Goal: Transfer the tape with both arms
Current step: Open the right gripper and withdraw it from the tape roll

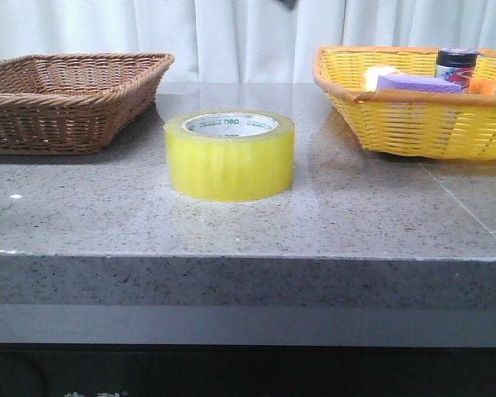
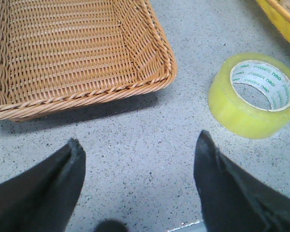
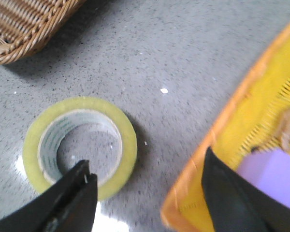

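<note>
The tape (image 1: pixel 230 155), a wide yellow roll with a white core and green lettering, lies flat on the grey stone table (image 1: pixel 231 231) between the two baskets. In the left wrist view the tape (image 2: pixel 254 94) lies off to one side of my left gripper (image 2: pixel 139 147), which is open over bare table. In the right wrist view my right gripper (image 3: pixel 147 166) is open above the table; one finger (image 3: pixel 76 195) overlaps the tape (image 3: pixel 79 145), the other finger (image 3: pixel 237 193) is over the yellow basket's rim. Only a blurred bit of a gripper shows at the top edge of the front view.
A brown wicker basket (image 1: pixel 66 99) stands at the back left, with nothing in the part that shows. A yellow basket (image 1: pixel 413 112) at the back right holds a purple block (image 1: pixel 417 83), a dark jar (image 1: pixel 455 62) and other items. The table's front edge (image 1: pixel 248 258) is near.
</note>
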Available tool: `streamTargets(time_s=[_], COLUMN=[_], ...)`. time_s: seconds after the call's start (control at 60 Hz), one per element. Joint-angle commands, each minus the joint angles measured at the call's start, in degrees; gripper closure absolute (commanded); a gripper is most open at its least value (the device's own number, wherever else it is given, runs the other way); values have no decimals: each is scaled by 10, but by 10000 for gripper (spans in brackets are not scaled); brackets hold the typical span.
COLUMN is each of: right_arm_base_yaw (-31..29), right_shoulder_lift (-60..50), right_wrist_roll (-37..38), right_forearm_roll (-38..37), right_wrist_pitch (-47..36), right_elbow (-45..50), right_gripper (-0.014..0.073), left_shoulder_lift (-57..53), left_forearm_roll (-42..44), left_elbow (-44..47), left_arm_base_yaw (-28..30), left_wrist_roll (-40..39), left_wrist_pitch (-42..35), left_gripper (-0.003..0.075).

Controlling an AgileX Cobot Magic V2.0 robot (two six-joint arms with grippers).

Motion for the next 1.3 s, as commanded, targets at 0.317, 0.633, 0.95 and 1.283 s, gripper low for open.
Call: streamTargets(time_s=[0.317, 0.633, 0.95, 1.283], right_arm_base_yaw=[-46, -46, -46, -46], right_shoulder_lift=[-322, -472, -486, -486], right_wrist_roll=[0, 0, 0, 0], right_forearm_roll=[45, 46, 46, 46], right_wrist_pitch=[-114, -111, -88, -88], right_elbow=[260, 356, 357, 357], right_gripper=[105, 105, 105, 105], left_shoulder_lift=[-2, -2, 51, 240], left_forearm_roll=[-8, -30, -78, 14], left_elbow=[-20, -48, -141, -252], left_arm_base_yaw=[-6, -8, -111, -268], left_wrist_roll=[0, 46, 148, 155], left_wrist_pitch=[-39, -41, -20, 58], left_gripper=[251, 251, 251, 247])
